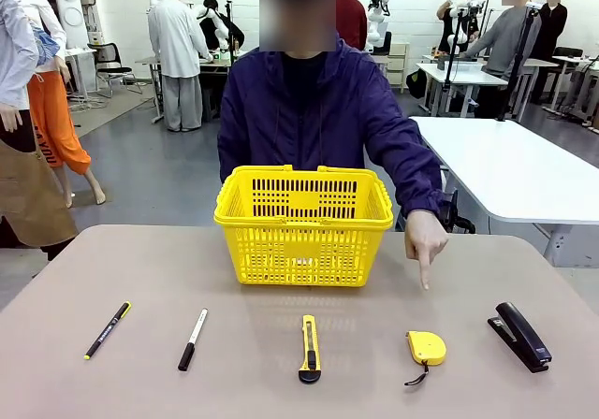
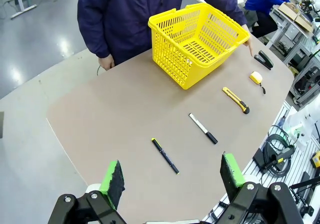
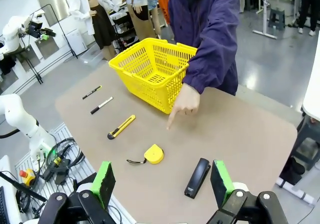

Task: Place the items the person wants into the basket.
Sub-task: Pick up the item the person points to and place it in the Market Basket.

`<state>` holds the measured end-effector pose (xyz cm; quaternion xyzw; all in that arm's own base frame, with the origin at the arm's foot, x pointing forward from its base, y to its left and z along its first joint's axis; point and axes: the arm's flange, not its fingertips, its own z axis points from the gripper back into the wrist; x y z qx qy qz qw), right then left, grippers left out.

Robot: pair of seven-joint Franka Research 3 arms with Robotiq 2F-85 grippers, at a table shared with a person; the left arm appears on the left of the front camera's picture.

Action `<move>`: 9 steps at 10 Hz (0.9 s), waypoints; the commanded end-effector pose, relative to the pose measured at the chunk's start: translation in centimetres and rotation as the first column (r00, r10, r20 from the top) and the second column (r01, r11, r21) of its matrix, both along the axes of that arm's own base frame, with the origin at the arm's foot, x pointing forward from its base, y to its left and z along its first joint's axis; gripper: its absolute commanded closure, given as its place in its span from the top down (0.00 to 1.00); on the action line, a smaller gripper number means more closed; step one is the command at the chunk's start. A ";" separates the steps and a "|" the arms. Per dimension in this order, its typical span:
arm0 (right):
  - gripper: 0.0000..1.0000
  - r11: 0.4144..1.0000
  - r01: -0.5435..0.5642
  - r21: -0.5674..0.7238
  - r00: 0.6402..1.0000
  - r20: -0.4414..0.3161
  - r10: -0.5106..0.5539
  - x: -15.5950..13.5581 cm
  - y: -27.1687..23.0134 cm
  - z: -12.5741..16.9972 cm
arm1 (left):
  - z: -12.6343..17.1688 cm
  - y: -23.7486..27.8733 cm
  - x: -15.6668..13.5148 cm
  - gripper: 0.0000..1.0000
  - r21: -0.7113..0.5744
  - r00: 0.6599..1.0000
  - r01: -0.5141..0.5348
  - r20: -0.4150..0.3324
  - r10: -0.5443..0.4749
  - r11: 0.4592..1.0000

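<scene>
The yellow basket [image 1: 303, 223] stands empty at the table's far middle, in front of the person [image 1: 318, 110]. In a row near the front edge lie the black pen [image 1: 108, 329], the white marker [image 1: 193, 339], a yellow-and-black utility knife [image 1: 310, 347], the yellow tape measure [image 1: 426, 347] and a black stapler [image 1: 521, 335]. The person's hand [image 1: 425, 241] points one finger down toward the tape measure. My left gripper [image 2: 172, 176] hovers open above the table's left end, short of the pen [image 2: 165, 155]. Open too, my right gripper [image 3: 162, 181] hangs over the right front edge, near the tape measure [image 3: 153, 154] and stapler [image 3: 197, 177].
The brown table [image 1: 122, 269] has bare room around the basket and between the items. Cables and an arm base [image 3: 22, 129] sit beyond the front edge. Other tables and people stand farther back in the room.
</scene>
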<state>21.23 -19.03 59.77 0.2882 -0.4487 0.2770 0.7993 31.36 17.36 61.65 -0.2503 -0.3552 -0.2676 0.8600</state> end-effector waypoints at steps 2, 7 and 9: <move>1.00 1.000 -0.016 0.012 1.000 0.017 0.016 0.2 0.1 0.1 | 0.0 0.1 -0.1 1.00 -0.011 1.000 0.013 0.012 -0.013 1.000; 1.00 1.000 0.000 -0.002 1.000 -0.003 0.000 0.1 0.0 0.0 | 0.0 0.1 -0.1 1.00 -0.011 1.000 0.013 0.012 -0.013 1.000; 1.00 0.976 -0.066 -0.206 0.975 -0.219 0.020 4.6 6.7 -0.3 | 0.0 0.1 -0.1 1.00 -0.011 1.000 0.013 0.012 -0.013 1.000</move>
